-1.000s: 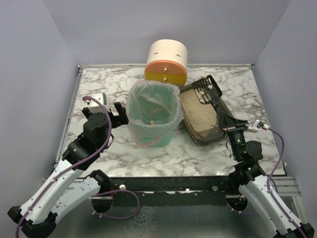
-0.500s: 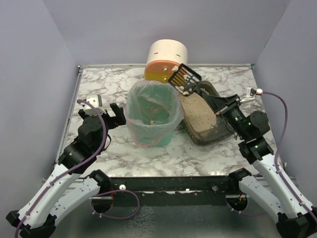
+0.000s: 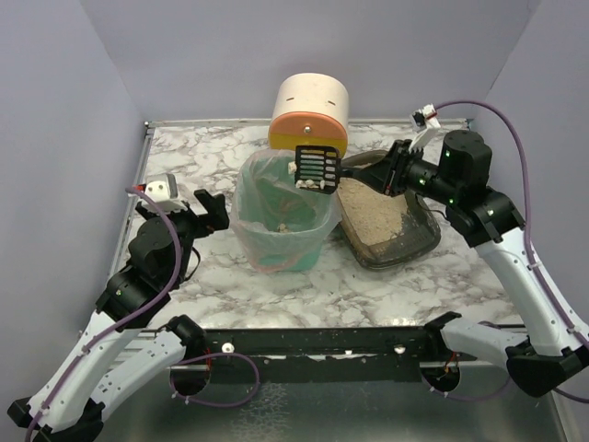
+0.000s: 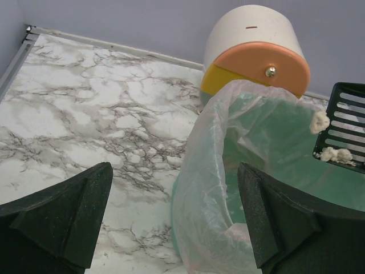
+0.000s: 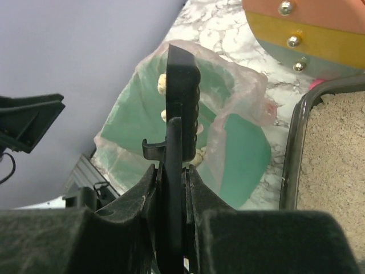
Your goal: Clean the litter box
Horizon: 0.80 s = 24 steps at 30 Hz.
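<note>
Now, field notes from my own 2 arms. My right gripper [image 3: 390, 171] is clamped on the handle of a black slotted scoop [image 3: 317, 168]; the right wrist view shows a finger pressed against each side of it. The scoop head is raised and tipped on edge over the mouth of the green bin [image 3: 281, 226], which wears a clear bag liner. A few pale clumps [image 4: 319, 121] cling to the slots.

The litter box [image 3: 425, 236] sits on the marble table [image 3: 184, 157], just beside the bin on its right. It holds beige sandy litter [image 5: 331, 142]. It lies below my right gripper and wrist, which hang in the air over its far left end, not touching it. In the wrist view its dark rim runs down the right side, with the scoop off to its left.

My left gripper [image 3: 211, 210] is spread wide and holds nothing. It hangs raised beside the bin's left wall, well apart from the litter box, with the bin between them.

A cream, orange and yellow cylinder [image 3: 310, 115] stands behind the bin.
</note>
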Each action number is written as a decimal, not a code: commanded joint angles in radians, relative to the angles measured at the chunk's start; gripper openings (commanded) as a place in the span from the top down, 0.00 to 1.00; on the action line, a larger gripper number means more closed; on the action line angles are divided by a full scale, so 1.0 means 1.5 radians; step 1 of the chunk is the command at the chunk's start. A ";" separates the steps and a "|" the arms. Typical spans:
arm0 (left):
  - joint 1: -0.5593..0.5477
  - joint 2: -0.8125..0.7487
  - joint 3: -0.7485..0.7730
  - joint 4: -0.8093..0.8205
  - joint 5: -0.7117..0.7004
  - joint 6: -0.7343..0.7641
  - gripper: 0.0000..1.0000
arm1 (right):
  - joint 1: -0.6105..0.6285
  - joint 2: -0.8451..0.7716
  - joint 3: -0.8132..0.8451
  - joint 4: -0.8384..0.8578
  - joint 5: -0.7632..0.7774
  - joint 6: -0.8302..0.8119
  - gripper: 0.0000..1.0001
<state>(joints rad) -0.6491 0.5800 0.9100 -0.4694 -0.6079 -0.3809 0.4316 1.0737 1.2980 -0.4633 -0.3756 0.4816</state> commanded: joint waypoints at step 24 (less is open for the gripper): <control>0.002 0.153 0.124 -0.040 0.365 0.014 0.01 | 0.359 0.216 0.365 -0.303 0.438 -0.215 0.99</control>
<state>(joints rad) -0.6491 0.8040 1.0760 -0.5190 -0.1360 -0.3683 0.9249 1.3663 1.7912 -0.8787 0.1726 0.2249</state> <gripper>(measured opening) 0.990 0.194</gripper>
